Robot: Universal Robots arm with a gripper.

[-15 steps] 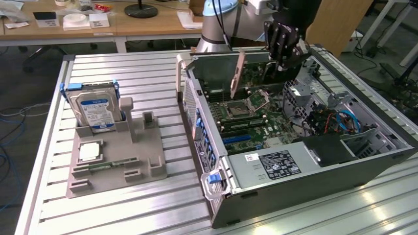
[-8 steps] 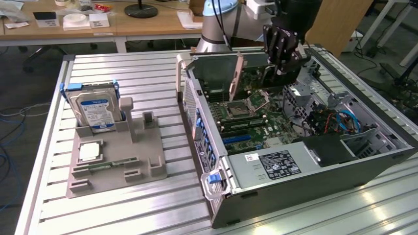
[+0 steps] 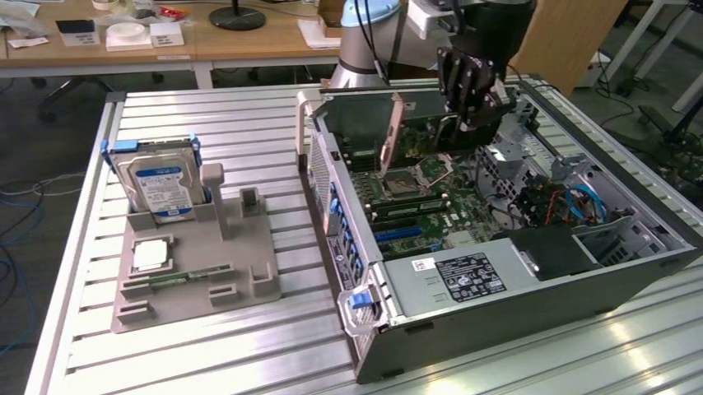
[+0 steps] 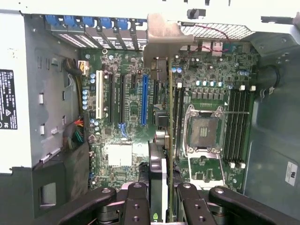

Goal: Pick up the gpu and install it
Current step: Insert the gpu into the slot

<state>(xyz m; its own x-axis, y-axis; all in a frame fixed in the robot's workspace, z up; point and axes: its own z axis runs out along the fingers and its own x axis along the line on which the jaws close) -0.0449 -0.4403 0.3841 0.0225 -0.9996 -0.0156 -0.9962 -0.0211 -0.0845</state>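
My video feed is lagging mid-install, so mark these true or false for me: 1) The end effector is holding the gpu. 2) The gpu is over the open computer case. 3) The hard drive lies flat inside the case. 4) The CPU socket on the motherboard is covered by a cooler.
1) True: the end effector is closed on the gpu.
2) True: it hangs edge-down above the motherboard in the computer case.
3) False: the hard drive stands upright in the grey holder outside the case.
4) False: the CPU socket is uncovered.

Ribbed aluminium table (image 3: 220,111) under a grey parts holder (image 3: 193,280) and open computer case (image 3: 615,284).
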